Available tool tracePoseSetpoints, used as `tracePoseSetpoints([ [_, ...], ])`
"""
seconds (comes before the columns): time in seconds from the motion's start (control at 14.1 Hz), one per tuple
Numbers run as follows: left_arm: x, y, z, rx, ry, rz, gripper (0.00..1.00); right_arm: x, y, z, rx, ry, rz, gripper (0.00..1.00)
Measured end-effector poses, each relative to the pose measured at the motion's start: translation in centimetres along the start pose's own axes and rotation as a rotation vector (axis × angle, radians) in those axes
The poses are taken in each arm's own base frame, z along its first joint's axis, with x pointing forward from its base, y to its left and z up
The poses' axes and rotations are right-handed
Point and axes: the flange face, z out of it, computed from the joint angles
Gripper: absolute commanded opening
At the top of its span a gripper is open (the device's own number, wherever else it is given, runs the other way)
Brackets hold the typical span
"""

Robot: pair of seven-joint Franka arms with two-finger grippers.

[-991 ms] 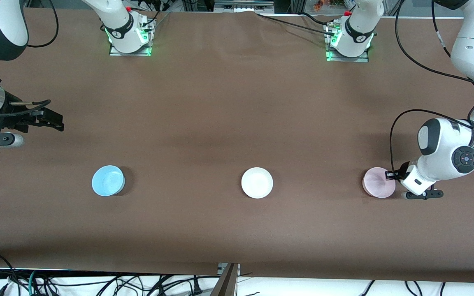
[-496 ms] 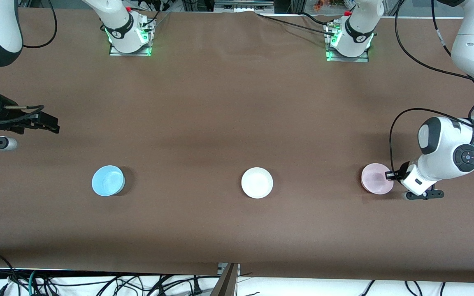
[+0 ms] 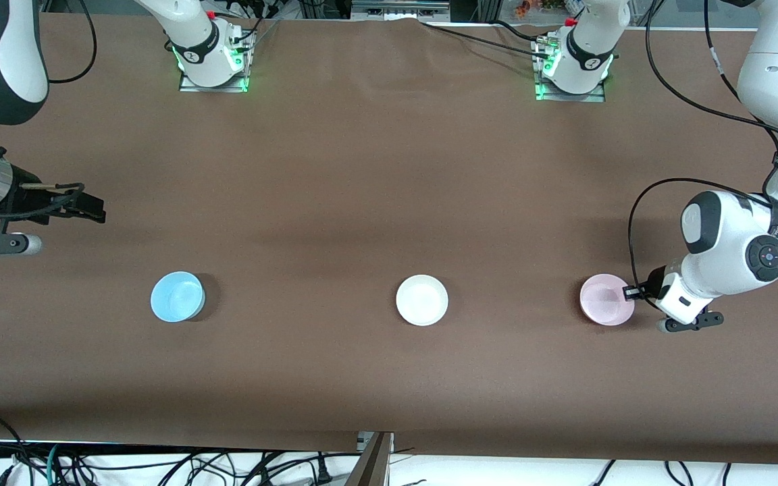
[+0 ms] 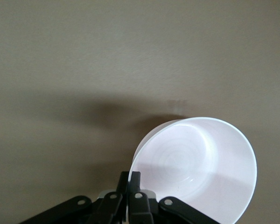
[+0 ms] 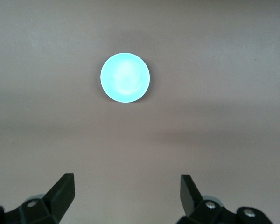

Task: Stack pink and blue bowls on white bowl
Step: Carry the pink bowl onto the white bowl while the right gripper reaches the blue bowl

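Note:
The pale pink bowl hangs just above the table at the left arm's end. My left gripper is shut on its rim; in the left wrist view the bowl tilts from the closed fingertips. The white bowl sits in the middle of the table. The light blue bowl sits toward the right arm's end and shows in the right wrist view. My right gripper is open and empty, in the air over the table's edge at the right arm's end, away from the blue bowl.
The brown table carries the two arm bases along its edge farthest from the camera. Cables hang below the near edge.
My left gripper has lifted the pink bowl and carried it a little toward the white bowl. My right gripper has shifted slightly but stays near the table's end.

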Motion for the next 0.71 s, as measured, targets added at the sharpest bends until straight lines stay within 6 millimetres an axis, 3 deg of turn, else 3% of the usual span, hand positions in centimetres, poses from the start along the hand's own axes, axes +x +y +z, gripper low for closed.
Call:
tracePoseSetpoints([
  [0.28,-1.4,7.5,-3.1,-0.067,0.024,-0.131,0.0,2.0,-0.6,3.2,-0.005,-0.005,-0.017,1.0],
  [0.5,-3.0,12.9,-4.4,-0.112,0.014,-0.216,0.0,4.6,-1.3,7.9,-0.013,0.005,-0.028,1.0],
  [0.71,-4.9,17.3,-4.3,-0.121,-0.003,-0.274,0.0,6.9,-1.4,12.1,-0.021,0.027,-0.029,1.0],
])
